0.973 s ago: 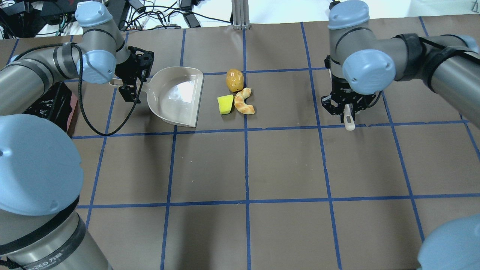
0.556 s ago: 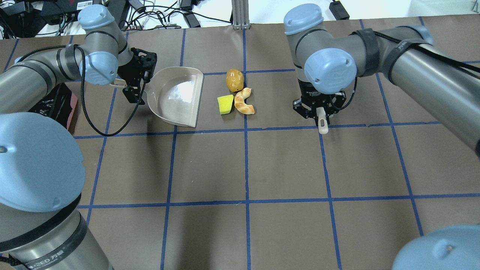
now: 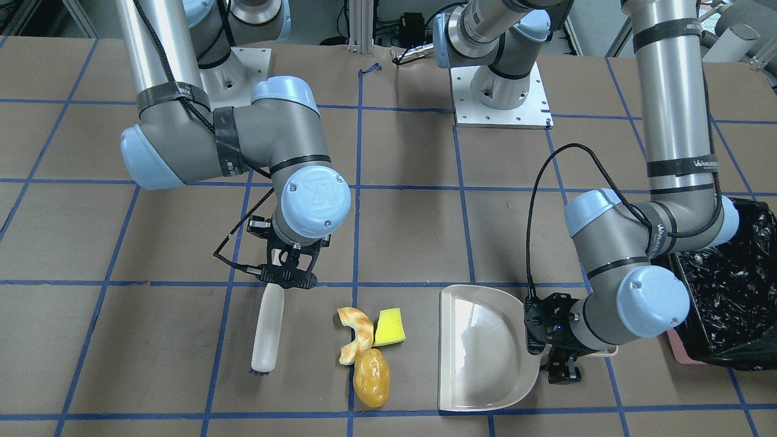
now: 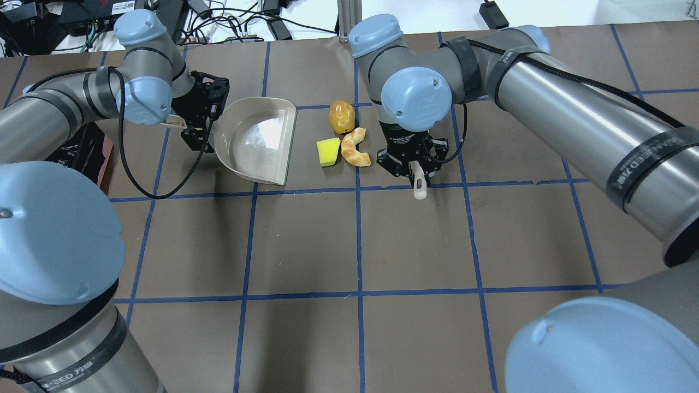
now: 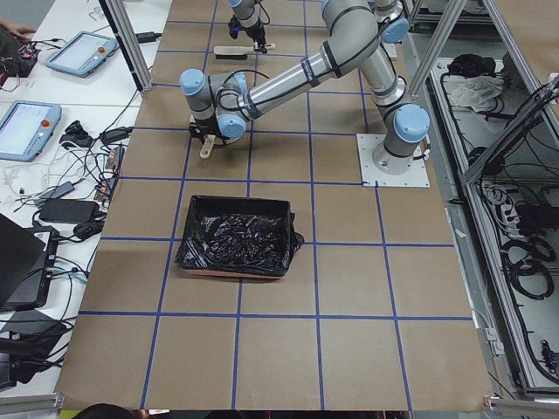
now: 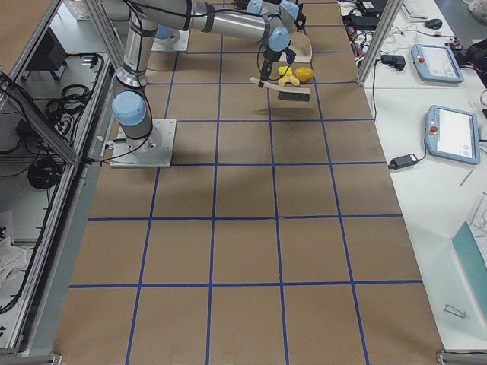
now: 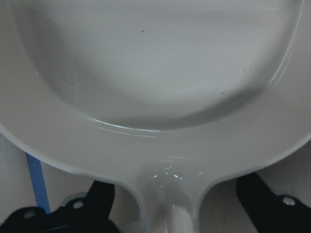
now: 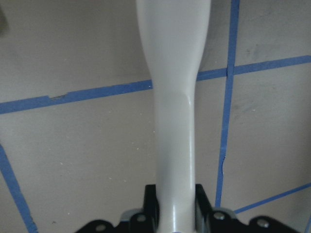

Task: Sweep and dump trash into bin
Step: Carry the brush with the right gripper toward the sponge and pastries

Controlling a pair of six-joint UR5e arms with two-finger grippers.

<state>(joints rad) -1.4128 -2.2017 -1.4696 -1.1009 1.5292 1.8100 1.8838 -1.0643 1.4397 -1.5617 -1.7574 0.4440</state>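
The trash lies together on the brown table: a yellow sponge, a tan curved bread piece and a golden potato lump. Left of them rests a cream dustpan, mouth facing the trash, and my left gripper is open around its handle. My right gripper is shut on a white brush handle, just right of the bread piece. In the front-facing view the brush is held above the table beside the trash, bristles hidden. The bin, pink with a black bag, stands beyond the left arm.
Blue tape lines grid the table. The bin's black bag sits close behind my left elbow. Cables and devices lie along the table's far edge. Both arm bases stand at the robot's side.
My right arm has carried the brush leftwards across the table, from well right of the trash to right beside it. The left arm and dustpan have barely moved.
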